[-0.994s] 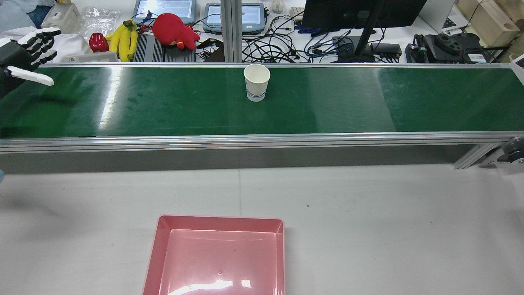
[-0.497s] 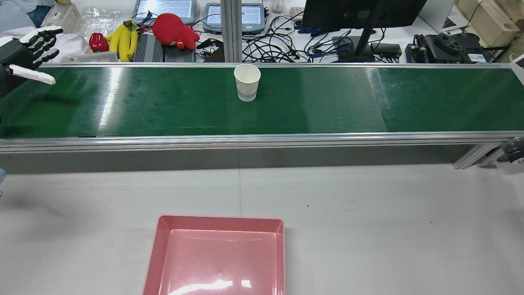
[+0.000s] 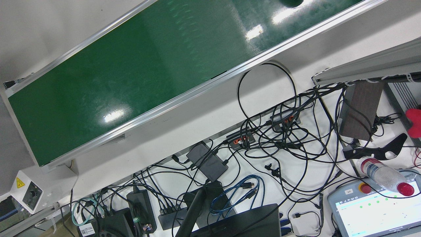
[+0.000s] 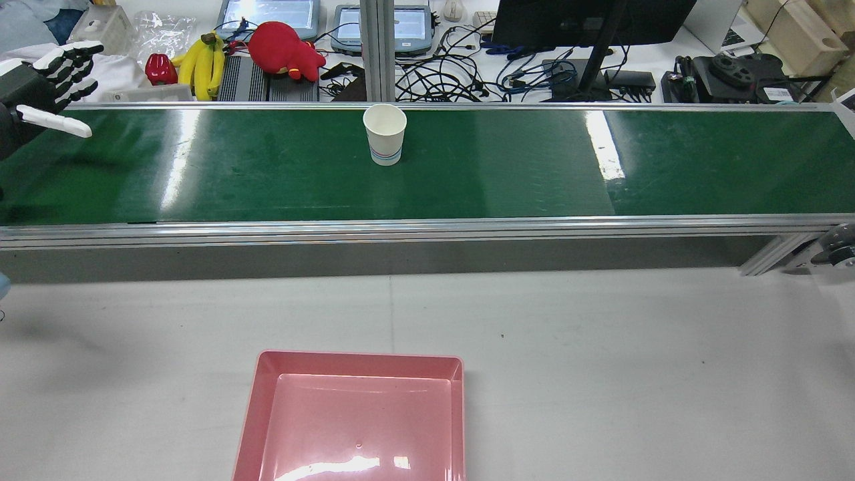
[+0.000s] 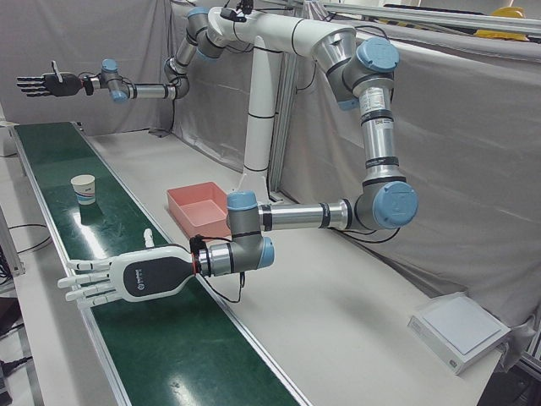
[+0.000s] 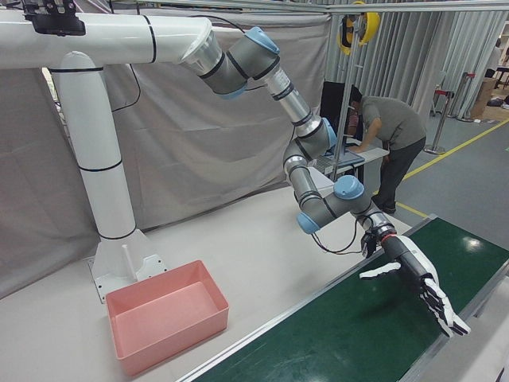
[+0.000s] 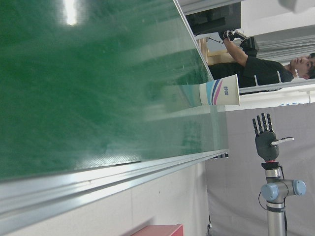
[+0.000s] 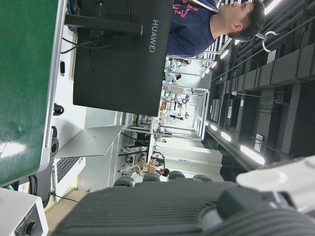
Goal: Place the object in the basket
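A white paper cup (image 4: 385, 135) with a blue stripe stands upright on the green conveyor belt (image 4: 534, 167), about midway across its width. It also shows in the left-front view (image 5: 83, 188) and the left hand view (image 7: 220, 92). My left hand (image 4: 37, 93) is open and empty, hovering over the belt's left end, well left of the cup; it also shows in the left-front view (image 5: 127, 277) and the right-front view (image 6: 413, 274). My right hand (image 5: 44, 84) is open and empty, raised high over the belt's far right end. The empty pink basket (image 4: 361, 359) sits on the grey table on my side of the belt.
An aluminium rail (image 4: 427, 227) runs along the belt's near edge. Beyond the belt is a desk with bananas (image 4: 200, 63), a red plush toy (image 4: 284, 48), a monitor (image 4: 588, 20) and tangled cables (image 3: 279, 138). A person (image 6: 386, 135) stands at a desk past the belt.
The cup has travelled left along the belt, toward my left hand. My left hand has barely moved.
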`<state>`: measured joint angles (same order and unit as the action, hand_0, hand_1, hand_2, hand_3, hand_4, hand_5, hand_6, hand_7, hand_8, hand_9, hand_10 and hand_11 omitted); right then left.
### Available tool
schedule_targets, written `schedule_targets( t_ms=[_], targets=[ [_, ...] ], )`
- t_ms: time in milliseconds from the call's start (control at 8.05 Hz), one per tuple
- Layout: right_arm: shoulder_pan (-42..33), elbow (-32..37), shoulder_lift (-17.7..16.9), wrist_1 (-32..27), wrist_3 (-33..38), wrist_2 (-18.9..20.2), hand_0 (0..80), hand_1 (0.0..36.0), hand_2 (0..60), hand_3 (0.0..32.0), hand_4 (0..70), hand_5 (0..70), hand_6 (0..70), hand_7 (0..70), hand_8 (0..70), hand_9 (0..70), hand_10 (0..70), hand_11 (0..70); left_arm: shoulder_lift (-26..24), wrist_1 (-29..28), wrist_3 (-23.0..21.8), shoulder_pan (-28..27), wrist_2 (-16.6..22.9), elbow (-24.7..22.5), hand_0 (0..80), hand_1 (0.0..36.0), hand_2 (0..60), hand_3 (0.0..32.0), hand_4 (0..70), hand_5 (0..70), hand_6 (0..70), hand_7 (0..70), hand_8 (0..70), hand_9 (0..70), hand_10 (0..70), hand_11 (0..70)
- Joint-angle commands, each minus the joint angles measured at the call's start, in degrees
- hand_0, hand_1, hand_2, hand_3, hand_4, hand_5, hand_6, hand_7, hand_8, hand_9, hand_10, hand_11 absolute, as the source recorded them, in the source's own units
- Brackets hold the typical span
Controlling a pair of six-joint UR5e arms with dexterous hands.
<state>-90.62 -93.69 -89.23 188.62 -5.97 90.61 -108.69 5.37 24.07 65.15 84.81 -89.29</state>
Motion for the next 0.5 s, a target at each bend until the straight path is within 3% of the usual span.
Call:
schedule_targets(
  t_ms=[0, 373],
  targets=[
    [0.00, 0.00, 0.02, 0.00, 0.08, 0.00, 0.0, 0.0, 0.0, 0.0, 0.0, 0.0, 0.0, 0.0, 0.0, 0.0, 0.0, 0.0, 0.32, -1.15, 0.10, -0.02, 0.00, -0.01, 55.8, 13.1, 0.0, 7.0, 0.0, 20.1, 0.0, 0.0, 0.0, 0.0, 2.9, 6.4],
    [0.00, 0.00, 0.02, 0.00, 0.00, 0.00, 0.0, 0.0, 0.0, 0.0, 0.0, 0.0, 0.0, 0.0, 0.0, 0.0, 0.0, 0.0, 0.77, -4.13, 0.01, -0.02, -0.09, -0.01, 54.8, 12.5, 0.0, 8.2, 0.0, 18.4, 0.0, 0.0, 0.0, 0.0, 3.0, 6.5]
  ],
)
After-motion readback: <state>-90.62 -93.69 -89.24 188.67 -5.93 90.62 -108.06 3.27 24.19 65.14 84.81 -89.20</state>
